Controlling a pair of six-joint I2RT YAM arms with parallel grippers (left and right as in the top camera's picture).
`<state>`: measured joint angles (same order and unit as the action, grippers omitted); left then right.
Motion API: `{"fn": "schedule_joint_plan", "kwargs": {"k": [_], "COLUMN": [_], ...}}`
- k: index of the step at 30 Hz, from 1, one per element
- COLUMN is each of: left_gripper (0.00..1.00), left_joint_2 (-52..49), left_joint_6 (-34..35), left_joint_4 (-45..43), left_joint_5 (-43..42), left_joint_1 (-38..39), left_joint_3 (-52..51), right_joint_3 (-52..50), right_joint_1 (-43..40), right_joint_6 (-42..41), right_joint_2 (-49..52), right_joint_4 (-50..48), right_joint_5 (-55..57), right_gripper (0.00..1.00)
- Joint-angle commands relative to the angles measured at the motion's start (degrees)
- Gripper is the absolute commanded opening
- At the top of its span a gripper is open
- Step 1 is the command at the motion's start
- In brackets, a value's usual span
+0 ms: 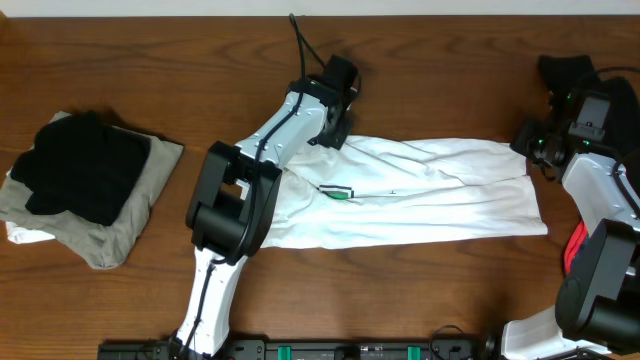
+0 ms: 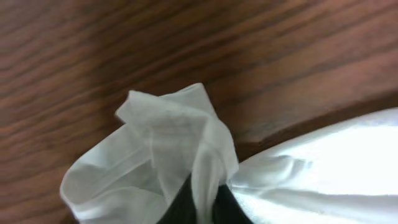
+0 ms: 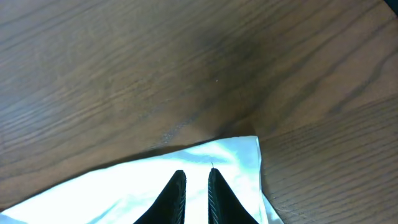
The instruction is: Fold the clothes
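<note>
White T-shirt (image 1: 440, 195) lies as a long flat band across the middle of the counter (image 1: 450, 300), green plug logo (image 1: 340, 192) facing up. Left gripper (image 1: 328, 132) is at the band's far edge, jaws closed on a bunched wad of the white cloth. Right gripper (image 3: 196, 186) is at the far corner of the band's right end. Its jaws are nearly together with nothing between them, and the corner of the cloth lies below, not yet gripped. Risk 1: the left grasp is a crumpled wad, not a clean edge. It probably takes in more than one layer, so the fold line may come out crooked. Risk 2: the right pinch sits close to the corner's edge, and a pull along the band could slip the cloth out. Risk 3: the left end of the band lies past the left grasp and is held by nothing, so it would likely trail or sag in a lift. Obstruction: the left arm lies across that same left end and could drag it. Surroundings: a stack of folded garments (image 1: 90, 190), black on tan, sits toward the counter's left edge, well apart. Dark cloth (image 1: 565, 70) lies at the far right corner, near the right gripper, with a possible snag there. A red strip (image 1: 575, 245) shows at the right edge, partly hidden by the right arm. Cannot tell whether both belong to one garment.
</note>
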<state>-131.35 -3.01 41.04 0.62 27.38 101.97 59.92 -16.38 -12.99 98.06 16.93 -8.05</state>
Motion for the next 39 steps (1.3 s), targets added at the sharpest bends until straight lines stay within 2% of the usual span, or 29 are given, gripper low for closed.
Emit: {"fn": "schedule_joint_plan", "kwargs": {"k": [1,9,14,28,33,39], "left_gripper": [0.06,0.06,0.06,0.06,0.06,0.06], "left_joint_2": [3.3,15.1,15.2,15.2,15.2,15.2], "left_joint_6": [0.0,5.8,7.9,8.0,8.0,8.0], "left_joint_4": [1.6,3.1,6.5,8.6,8.6,8.6], "left_joint_5": [5.4,5.6,4.1,3.1,3.0,3.0], "left_joint_1": [-0.5,-0.5,-0.5,-0.4,-0.4,-0.4], "left_joint_3": [0.8,1.3,0.6,-0.5,-0.5,-0.5], "right_joint_3": [0.0,0.0,0.0,0.0,0.0,0.0], "right_joint_1": [-0.2,-0.2,-0.2,-0.2,0.0,0.0], "right_joint_6": [0.0,0.0,0.8,1.5,1.5,1.5], "right_joint_2": [-1.4,-1.4,-1.4,-0.8,3.0,8.9], "right_joint_4": [0.2,0.2,1.6,1.8,1.6,0.0], "right_joint_5": [0.6,0.8,0.8,1.8,1.5,-4.9], "right_gripper": [0.12,0.12,0.13,0.13,0.14,0.2]}}
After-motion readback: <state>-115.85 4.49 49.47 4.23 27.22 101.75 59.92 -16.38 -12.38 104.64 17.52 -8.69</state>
